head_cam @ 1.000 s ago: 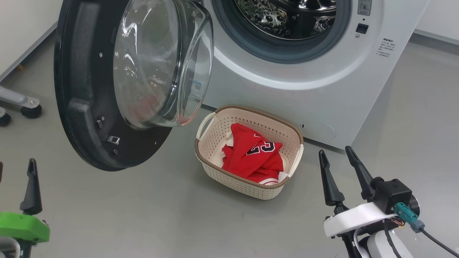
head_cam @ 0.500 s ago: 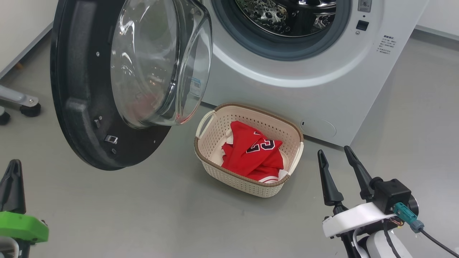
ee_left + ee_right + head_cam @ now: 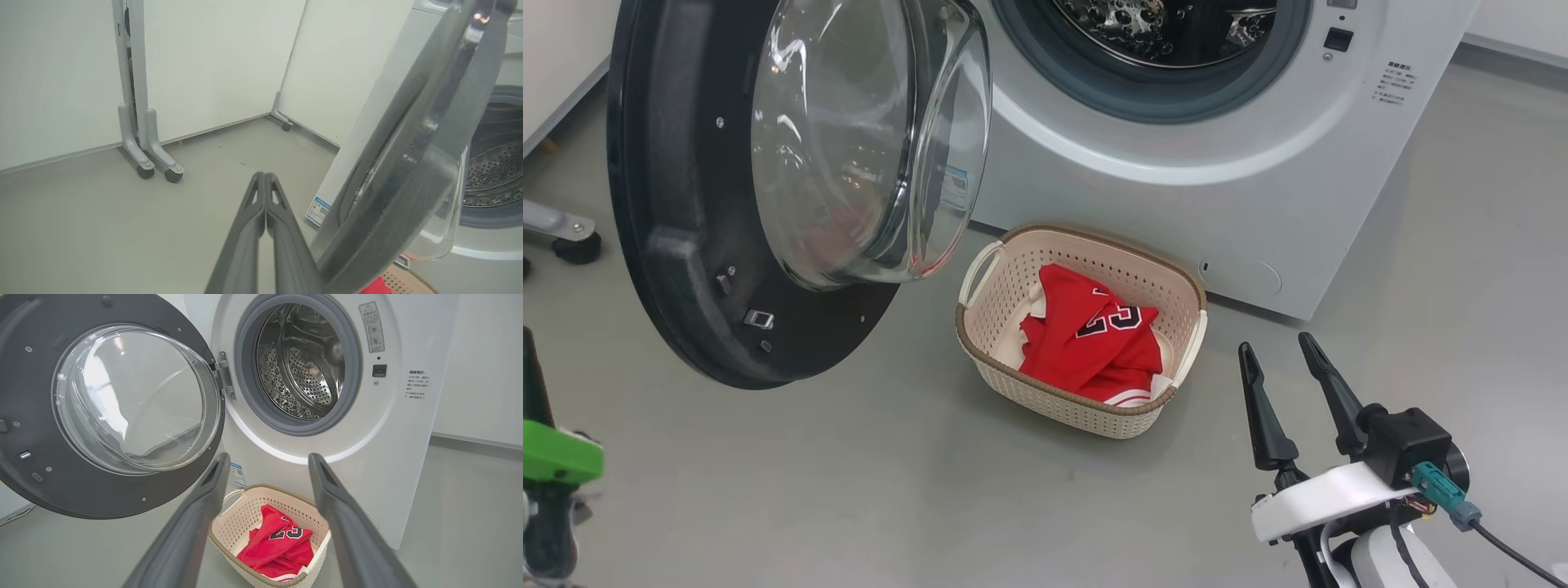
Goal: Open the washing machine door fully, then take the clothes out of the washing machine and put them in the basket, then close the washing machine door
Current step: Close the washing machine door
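Standing wide open, the washing machine door (image 3: pixel 662 163) hangs left of the washing machine (image 3: pixel 1176 212). The clothes (image 3: pixel 1086 343) lie inside the basket (image 3: pixel 1054 404), just before the machine's front, possibly touching it. On the left gripper (image 3: pixel 264 175) the fingers are pressed together; on the right gripper (image 3: pixel 1275 343) they stand apart.

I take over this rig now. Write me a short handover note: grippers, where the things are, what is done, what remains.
Left gripper: shut, empty, close to the edge of the washing machine door.
Right gripper: open, empty, over the floor right of the basket.
Red jerseys lie in the basket, which stands before the washing machine; the visible part of the drum looks empty.
Done: door wide open, clothes moved.
Left: close the door.
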{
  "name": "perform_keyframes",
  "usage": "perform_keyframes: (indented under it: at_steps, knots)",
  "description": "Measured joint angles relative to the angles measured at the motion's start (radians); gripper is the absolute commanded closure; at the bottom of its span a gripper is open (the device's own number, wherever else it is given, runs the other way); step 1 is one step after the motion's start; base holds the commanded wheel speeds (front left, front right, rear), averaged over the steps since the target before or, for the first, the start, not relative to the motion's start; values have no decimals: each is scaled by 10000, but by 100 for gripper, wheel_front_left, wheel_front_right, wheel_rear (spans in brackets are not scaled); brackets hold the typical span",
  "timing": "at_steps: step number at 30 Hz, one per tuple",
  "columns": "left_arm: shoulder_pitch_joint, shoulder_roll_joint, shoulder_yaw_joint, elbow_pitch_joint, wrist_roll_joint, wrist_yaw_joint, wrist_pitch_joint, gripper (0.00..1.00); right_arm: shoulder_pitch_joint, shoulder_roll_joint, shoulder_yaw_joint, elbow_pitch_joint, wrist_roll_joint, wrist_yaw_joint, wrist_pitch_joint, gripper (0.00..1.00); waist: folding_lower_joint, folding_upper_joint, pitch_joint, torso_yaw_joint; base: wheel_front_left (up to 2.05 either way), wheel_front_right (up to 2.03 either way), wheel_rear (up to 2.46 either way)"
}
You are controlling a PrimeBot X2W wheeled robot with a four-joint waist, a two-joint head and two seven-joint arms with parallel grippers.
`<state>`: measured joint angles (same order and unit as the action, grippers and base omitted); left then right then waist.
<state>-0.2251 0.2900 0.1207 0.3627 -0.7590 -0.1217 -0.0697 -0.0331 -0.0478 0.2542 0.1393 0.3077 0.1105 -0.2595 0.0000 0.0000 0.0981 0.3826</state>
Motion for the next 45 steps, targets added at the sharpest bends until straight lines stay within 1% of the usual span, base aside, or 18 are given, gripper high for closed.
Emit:
perform_keyframes:
  at_steps: [1, 2, 8, 10, 13, 16, 18, 21, 22, 23, 29, 36, 42, 45]
  knots:
    - [-173, -105, 153, -6, -439, 0, 203, 100, -7, -2, 6, 2, 0, 0, 0, 0, 0, 0, 24, -18, 0, 0, 0]
    - [-173, -105, 153, -6, -439, 0, 203, 100, -7, -2, 6, 2, 0, 0, 0, 0, 0, 0, 24, -18, 0, 0, 0]
    - [-1057, -878, 1260, 203, -2945, 29, 1751, 100, -88, -4, 65, 19, -2, 0, 0, 0, 0, 0, 118, -168, 0, 0, 0]
    - [-1346, -974, 1687, 428, -3776, 146, 2314, 100, -108, -4, 77, 21, -2, 0, 0, 0, 0, 0, 148, -221, 0, 0, 0]
    - [-1800, -966, 2146, 648, -4663, 614, 3078, 100, -161, -4, 92, 21, 0, 0, 0, 0, 0, 0, 194, -304, 0, 0, 0]
    - [-2140, -928, 2452, 886, -5173, 1181, 3731, 100, -220, -4, 90, 19, -2, 0, 0, 0, 0, 0, 249, -382, 0, 0, 0]
    - [-2302, -882, 2642, 1070, -5377, 1582, 4080, 100, -220, -8, 90, 23, -2, 0, 0, 0, 0, 0, 282, -434, 0, 0, 0]
    - [-2608, -886, 2989, 1327, -5960, 2173, 4533, 100, -229, -6, 77, 25, -2, -2, 0, 0, 0, 0, 322, -506, 0, 0, 0]
    - [-2731, -892, 3064, 1421, -6050, 2337, 4667, 100, -236, -6, 61, 25, 0, -2, 0, 0, 0, 0, 335, -519, 0, 0, 0]
    - [-2847, -901, 3154, 1496, -6157, 2412, 4788, 100, -240, -10, 54, 25, 0, -2, 2, 0, 0, 0, 344, -530, 0, 0, 0]
    - [-3252, -959, 3578, 1919, -7051, 2487, 5624, 100, -252, -10, 59, 23, 0, -2, 0, 0, 0, 0, 379, -595, 0, 0, 0]
    - [-3493, -999, 3783, 2458, -7651, 2487, 6404, 100, -272, -10, 61, 25, 0, -4, 2, 0, 0, 0, 400, -660, 0, 0, 0]
    - [-3560, -995, 3835, 2991, -7772, 2487, 6961, 100, -275, -10, 67, 35, 0, -2, 0, 0, 0, 0, 371, -696, 0, 0, 0]
    - [-3567, -997, 3731, 3150, -7917, 2487, 7402, 100, -277, -10, 94, 54, 0, -2, 0, 0, 0, 0, 346, -711, 0, 0, 0]
